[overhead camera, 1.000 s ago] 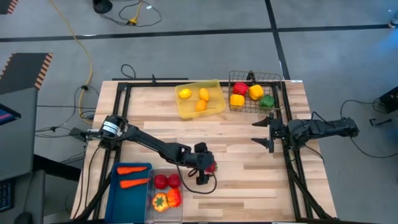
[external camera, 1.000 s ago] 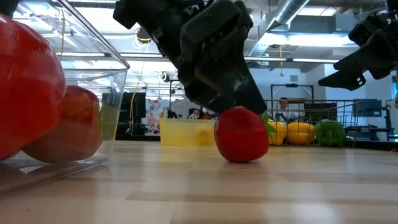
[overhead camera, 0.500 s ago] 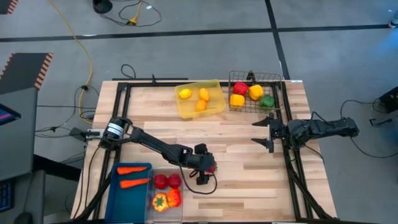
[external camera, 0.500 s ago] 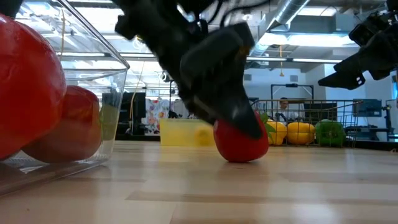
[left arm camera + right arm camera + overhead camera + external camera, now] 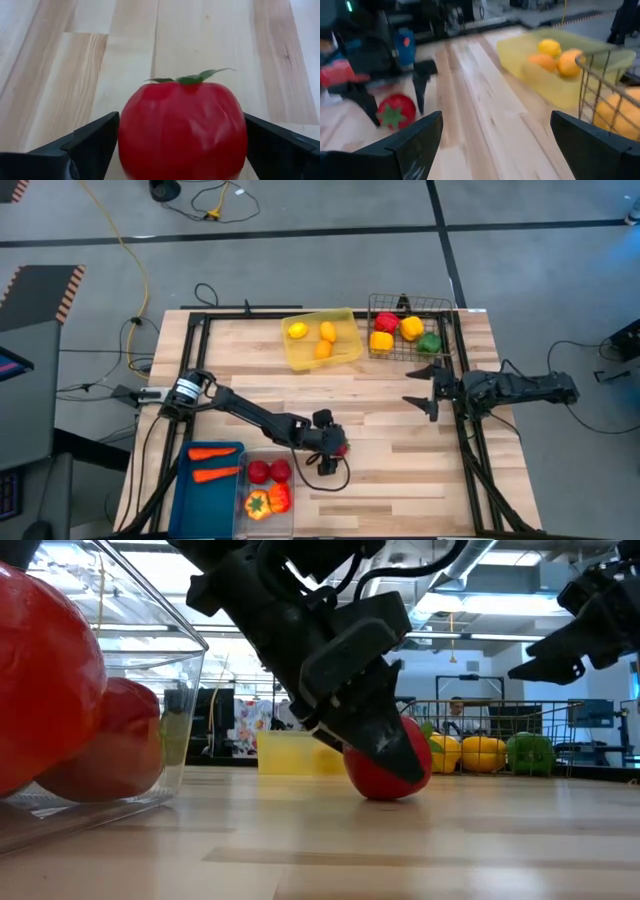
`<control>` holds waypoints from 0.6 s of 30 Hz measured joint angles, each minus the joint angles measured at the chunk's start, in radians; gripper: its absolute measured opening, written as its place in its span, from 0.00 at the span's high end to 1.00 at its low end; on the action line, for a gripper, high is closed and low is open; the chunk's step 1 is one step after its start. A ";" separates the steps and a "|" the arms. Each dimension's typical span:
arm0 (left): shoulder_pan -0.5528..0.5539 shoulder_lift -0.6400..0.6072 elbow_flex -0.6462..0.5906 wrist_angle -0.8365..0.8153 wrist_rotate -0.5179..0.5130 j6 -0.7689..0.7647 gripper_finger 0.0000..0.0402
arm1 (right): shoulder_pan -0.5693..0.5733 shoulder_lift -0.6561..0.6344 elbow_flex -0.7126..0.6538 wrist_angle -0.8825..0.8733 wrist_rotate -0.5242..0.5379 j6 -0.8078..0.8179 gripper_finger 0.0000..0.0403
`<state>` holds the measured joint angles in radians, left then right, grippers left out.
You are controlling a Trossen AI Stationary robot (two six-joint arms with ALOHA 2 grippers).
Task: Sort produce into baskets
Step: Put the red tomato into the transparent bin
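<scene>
Tomatoes (image 5: 268, 471) 3, lemon 1, oranges 2, carrots (image 5: 214, 463) 2, peppers (image 5: 400, 328) 6, baskets (image 5: 404, 307) 4.

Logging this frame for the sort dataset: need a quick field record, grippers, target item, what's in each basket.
left gripper: open, a finger on each side of the loose tomato
loose tomato: on the table, beside the clear bin
right gripper: open, above the table's right side, holding nothing
yellow tray: one lemon, two oranges
wire basket: red, yellow, orange and green peppers
blue bin: two carrots
clear bin: two tomatoes, two peppers
person: far behind the table, low view
</scene>
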<state>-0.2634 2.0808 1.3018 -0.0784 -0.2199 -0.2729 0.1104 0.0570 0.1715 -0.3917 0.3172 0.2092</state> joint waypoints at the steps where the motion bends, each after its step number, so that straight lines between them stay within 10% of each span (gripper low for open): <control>1: 0.000 0.000 0.000 0.000 -0.002 0.000 0.08 | -0.003 0.000 -0.011 0.036 0.000 0.000 0.01; 18: 0.006 -0.025 0.000 0.014 0.030 0.002 0.31 | -0.002 0.000 -0.098 0.253 -0.029 -0.086 0.01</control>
<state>-0.2569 2.0559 1.3018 -0.0643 -0.1900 -0.2709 0.1085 0.0566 0.0734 -0.1387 0.2886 0.1232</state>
